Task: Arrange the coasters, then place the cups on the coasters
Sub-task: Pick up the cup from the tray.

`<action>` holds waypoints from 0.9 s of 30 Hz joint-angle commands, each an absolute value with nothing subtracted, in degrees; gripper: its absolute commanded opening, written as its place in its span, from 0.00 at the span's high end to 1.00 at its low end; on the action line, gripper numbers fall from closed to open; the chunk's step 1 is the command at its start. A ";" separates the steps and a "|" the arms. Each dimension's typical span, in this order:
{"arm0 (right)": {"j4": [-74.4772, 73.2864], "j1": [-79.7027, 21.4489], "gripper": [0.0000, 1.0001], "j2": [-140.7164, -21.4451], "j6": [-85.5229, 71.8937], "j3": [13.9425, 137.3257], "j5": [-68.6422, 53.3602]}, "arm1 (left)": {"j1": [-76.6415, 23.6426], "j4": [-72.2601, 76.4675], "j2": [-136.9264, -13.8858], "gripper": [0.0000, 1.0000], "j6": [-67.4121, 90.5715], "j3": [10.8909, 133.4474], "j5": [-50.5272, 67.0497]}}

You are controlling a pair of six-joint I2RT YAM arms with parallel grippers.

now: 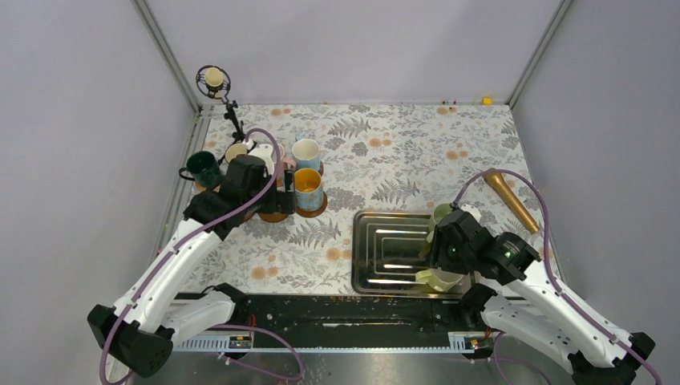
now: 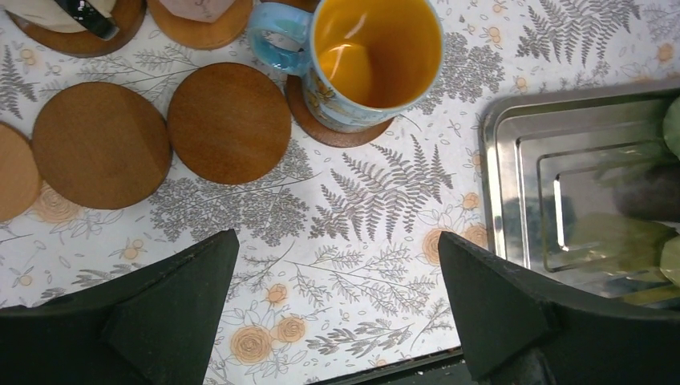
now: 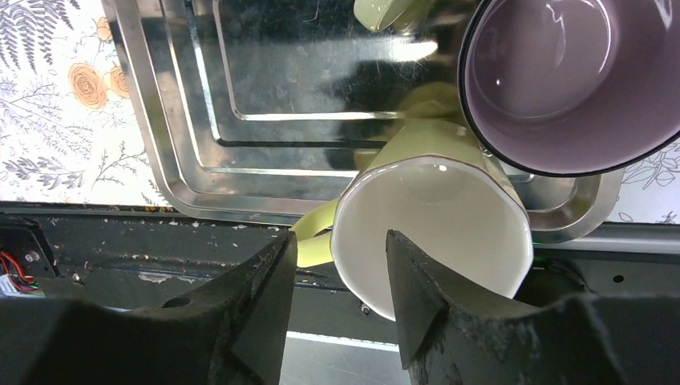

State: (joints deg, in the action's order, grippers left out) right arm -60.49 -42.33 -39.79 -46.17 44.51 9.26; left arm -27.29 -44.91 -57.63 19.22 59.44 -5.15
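Steel tray (image 3: 184, 120) — right end effector (image 3: 341, 265) part open at pale-green cup (image 3: 433, 224) wall | left end effector (image 2: 337, 297) wide, empty

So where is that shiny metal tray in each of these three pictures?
Top external: the steel tray lies right of centre, just left of the right gripper.
Left wrist: its left end fills the right edge of the picture.
Right wrist: it spans the upper part, behind the gripper's fingers.
Shared landmark: the pale green mug at the tray's near right corner, large in the right wrist view; in the left wrist view only blurred green shows at the right edge.
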 commanded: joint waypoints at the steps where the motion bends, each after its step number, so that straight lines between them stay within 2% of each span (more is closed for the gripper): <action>1: -58.36 -42.26 0.47 -41.48 -49.37 43.73 8.69 | -27.38 -42.04 -54.16 0.01 17.67 57.88 -10.05; 4: -57.04 -42.23 0.48 -41.94 -49.70 43.34 9.27 | -27.36 -41.48 -52.77 0.01 17.74 57.16 -10.88; 13: -54.25 -42.25 0.58 -45.28 -49.26 42.45 9.77 | -27.38 -41.08 -51.11 0.01 17.75 56.96 -11.71; 20: -54.34 -42.26 0.79 -46.84 -46.81 44.04 9.75 | -27.37 -41.05 -50.54 0.01 17.93 56.90 -12.57; 24: -55.22 -42.22 0.97 -46.73 -45.01 46.43 9.79 | -27.42 -41.06 -50.36 0.01 17.93 56.95 -12.65; 27: -55.57 -42.21 1.00 -46.95 -42.56 48.46 8.80 | -27.40 -41.00 -50.28 0.01 18.06 56.93 -13.03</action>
State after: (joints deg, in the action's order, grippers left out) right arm -56.10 -42.30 -46.76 -45.45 44.56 9.41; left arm -27.29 -43.57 -51.40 18.41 56.90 -11.22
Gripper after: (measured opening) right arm 0.032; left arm 0.985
